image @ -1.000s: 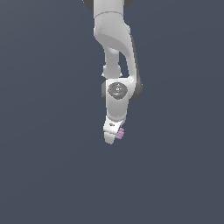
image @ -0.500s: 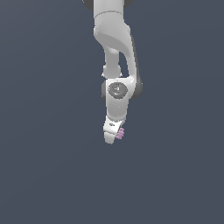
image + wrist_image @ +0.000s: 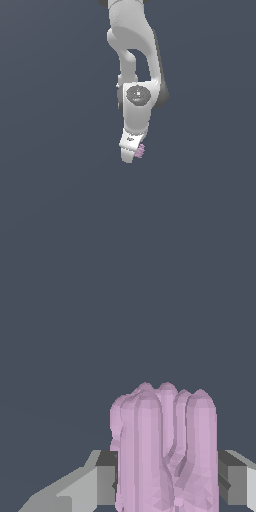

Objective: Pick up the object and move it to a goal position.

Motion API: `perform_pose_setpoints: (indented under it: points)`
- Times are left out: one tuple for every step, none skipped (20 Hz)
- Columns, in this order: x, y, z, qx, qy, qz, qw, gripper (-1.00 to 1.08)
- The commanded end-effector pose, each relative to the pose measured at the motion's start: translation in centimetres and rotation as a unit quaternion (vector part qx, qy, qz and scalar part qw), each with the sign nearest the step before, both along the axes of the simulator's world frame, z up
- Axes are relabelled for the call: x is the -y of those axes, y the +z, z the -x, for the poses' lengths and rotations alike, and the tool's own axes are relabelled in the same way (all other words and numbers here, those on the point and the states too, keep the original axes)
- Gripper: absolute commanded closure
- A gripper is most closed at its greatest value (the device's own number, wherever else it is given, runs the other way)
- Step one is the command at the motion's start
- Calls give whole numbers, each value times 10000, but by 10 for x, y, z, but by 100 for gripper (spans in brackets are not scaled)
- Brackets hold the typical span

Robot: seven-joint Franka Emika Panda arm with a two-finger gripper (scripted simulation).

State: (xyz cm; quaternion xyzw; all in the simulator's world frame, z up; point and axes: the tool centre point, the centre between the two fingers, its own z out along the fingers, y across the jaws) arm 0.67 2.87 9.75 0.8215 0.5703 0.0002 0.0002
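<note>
The object (image 3: 165, 451) is a pale pink-lilac ribbed block that fills the middle of the wrist view, held between two grey fingers (image 3: 102, 481) pressed against its sides. In the exterior view only a small pink edge of the object (image 3: 141, 151) peeks out beside the white gripper (image 3: 132, 152), which hangs at the end of the downward-pointing white arm. The gripper is shut on the object. Most of the block is hidden behind the hand in the exterior view.
A plain dark grey-blue background surrounds the arm in both views. The arm's wrist joint (image 3: 138, 95) sits above the hand.
The arm and gripper have shifted very slightly, the hand tilting a little, with the object still held in it.
</note>
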Motion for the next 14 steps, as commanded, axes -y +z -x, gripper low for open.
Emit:
perform_pose_setpoints:
  points:
    - [-4,18,-5,4,3,-3,10000,108]
    - [-6,26,-8,4,3,-3,10000,108]
    - [-8,35,-10,4,3,-3,10000,108]
    - [-10,44,-13,3,4,-5,10000,108]
    - [-12,53,-16,3,4,-5,10000,108]
    - [-14,62,-19,3,4,-5,10000,108]
    - [-17,72,-22,2,5,-7,10000,108]
    - [-19,82,-25,2,5,-7,10000,108]
    - [-21,92,-28,2,5,-7,10000,108]
    - [-23,102,-31,2,5,-7,10000,108]
    - [-25,112,-34,2,5,-7,10000,108]
    - [-28,122,-37,0,5,-8,10000,108]
    - [-30,131,-41,0,5,-8,10000,108]
    - [-32,141,-44,0,5,-8,10000,108]
